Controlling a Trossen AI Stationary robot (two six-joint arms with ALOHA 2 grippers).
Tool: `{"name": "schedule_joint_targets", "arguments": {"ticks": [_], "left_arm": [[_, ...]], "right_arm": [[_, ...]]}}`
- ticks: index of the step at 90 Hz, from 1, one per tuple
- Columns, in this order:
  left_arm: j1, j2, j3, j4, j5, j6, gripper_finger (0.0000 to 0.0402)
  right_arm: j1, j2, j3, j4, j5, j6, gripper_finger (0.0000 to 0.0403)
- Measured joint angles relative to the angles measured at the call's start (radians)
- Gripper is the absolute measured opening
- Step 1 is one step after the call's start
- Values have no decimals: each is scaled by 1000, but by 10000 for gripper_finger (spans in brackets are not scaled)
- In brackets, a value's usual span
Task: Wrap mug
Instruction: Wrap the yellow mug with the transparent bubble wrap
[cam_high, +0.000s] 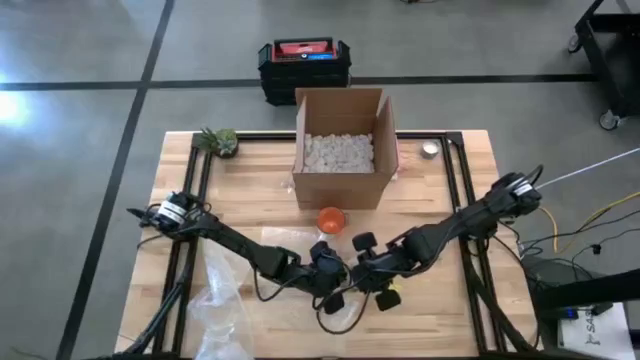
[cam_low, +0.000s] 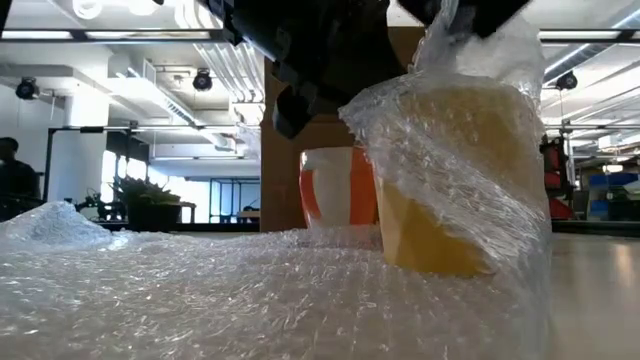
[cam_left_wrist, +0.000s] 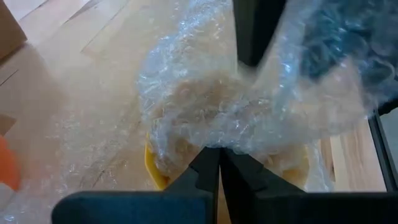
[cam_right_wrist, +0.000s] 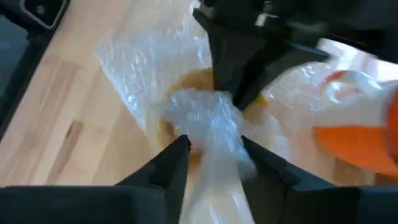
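Counting what's around me from biggest down: one wooden table (cam_high: 250, 180), one sheet of bubble wrap (cam_low: 200, 290) spread over its near side, one open cardboard box (cam_high: 340, 150) with white packing peanuts (cam_high: 338, 152) inside, one black and red crate (cam_high: 304, 62) on the floor behind, two mugs, one little potted plant (cam_high: 219, 141) at the far left corner, and one small round tin (cam_high: 430, 150) by the box. So the yellow mug (cam_low: 455, 190) is the one I'm working on, sitting upright at the near middle of the table, and it looks pretty cocooned already, cloudy bubble wrap pulled up its sides and bunched over the rim. My left gripper (cam_left_wrist: 219, 163) is clamped tight on a fold of that wrap right at the mug. My right gripper (cam_right_wrist: 214, 144) is open around the gathered twist of wrap on top of it. The orange mug (cam_high: 331, 218) stands bare just behind, in front of the box.
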Motion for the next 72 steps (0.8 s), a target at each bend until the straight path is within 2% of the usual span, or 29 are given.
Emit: {"name": "schedule_joint_targets", "arguments": {"ticks": [11,16,32,47,72], "left_arm": [[0,-1,0,1,7,-2,0],[0,-5,-1,1,14,1,0],[-8,-44,-5,-25,32,20,0],[-20,-91,-5,18,32,57,0],[-19,-29,-4,131,4,93,0]], "right_arm": [[-7,57,-74,74,-5,-13,17],[-13,78,-80,87,-5,-8,6],[-16,96,-73,90,3,5,25],[-17,94,-44,77,-7,-17,15],[-18,91,-41,93,-6,-24,4]]}}
